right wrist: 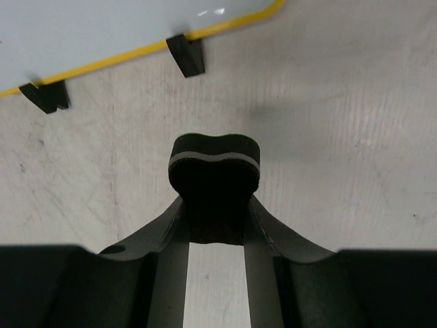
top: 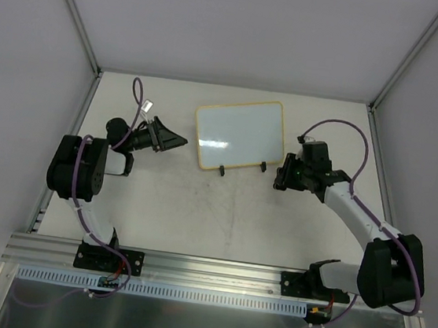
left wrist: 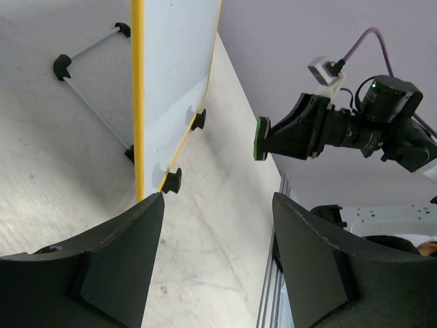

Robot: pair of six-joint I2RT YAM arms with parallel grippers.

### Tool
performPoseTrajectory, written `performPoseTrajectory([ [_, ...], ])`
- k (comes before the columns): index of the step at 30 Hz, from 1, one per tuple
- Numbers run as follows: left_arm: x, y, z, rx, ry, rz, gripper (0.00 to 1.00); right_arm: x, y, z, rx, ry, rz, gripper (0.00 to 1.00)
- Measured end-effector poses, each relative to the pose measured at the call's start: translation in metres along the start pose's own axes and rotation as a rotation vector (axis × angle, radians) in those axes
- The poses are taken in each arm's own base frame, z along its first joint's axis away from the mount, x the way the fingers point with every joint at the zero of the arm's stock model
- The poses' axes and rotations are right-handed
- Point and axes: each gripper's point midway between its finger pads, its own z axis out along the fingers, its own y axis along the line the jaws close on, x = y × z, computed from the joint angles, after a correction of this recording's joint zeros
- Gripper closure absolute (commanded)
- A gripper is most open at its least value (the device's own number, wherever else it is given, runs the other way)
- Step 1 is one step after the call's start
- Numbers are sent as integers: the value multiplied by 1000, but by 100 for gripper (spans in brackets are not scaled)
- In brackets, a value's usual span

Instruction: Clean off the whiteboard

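The whiteboard (top: 238, 134) stands tilted at the back middle of the table, glossy white with a pale yellow frame and two black feet (top: 222, 170); I see no marks on it. It also shows in the left wrist view (left wrist: 174, 68) and the right wrist view (right wrist: 102, 27). My right gripper (top: 281, 173) is shut on a black bone-shaped eraser block (right wrist: 215, 167), just off the board's lower right corner, apart from it. The block's green face shows in the left wrist view (left wrist: 261, 139). My left gripper (top: 179, 140) is open and empty, left of the board.
A thin wire stand (left wrist: 89, 82) props the board from behind. Grey enclosure walls and metal posts (top: 77, 21) surround the table. An aluminium rail (top: 207, 269) runs along the near edge by the arm bases.
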Motion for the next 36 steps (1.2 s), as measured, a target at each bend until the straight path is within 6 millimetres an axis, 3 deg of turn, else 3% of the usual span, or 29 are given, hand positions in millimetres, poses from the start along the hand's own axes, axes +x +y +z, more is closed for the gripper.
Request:
performPoseTrajectory([
  [8,14,-26,-18,-24,-63,33,34,44,21,-1,-32,117,-68,99],
  [12,6,-42,-25,-73,-111,113,30,68,29,-3,-38,178,-119,94],
  [17,-9,-59,-41,-206,-202,229,24,82,35,-3,-42,221,-156,83],
  [21,-13,-56,-58,-342,-268,270,20,95,34,3,-18,264,-183,65],
  [26,3,-40,-72,-434,-276,228,20,103,37,4,-13,284,-213,62],
  [29,12,-29,-76,-474,-257,186,20,104,37,4,-6,284,-224,53],
  [30,14,-28,-76,-478,-255,181,20,105,37,5,-2,284,-224,53],
  [31,15,-27,-77,-486,-254,175,20,105,36,5,1,286,-226,46],
  [33,16,-27,-78,-490,-253,170,20,107,36,6,8,293,-229,41],
  [36,15,-32,-79,-484,-262,183,20,110,35,8,20,298,-241,39],
])
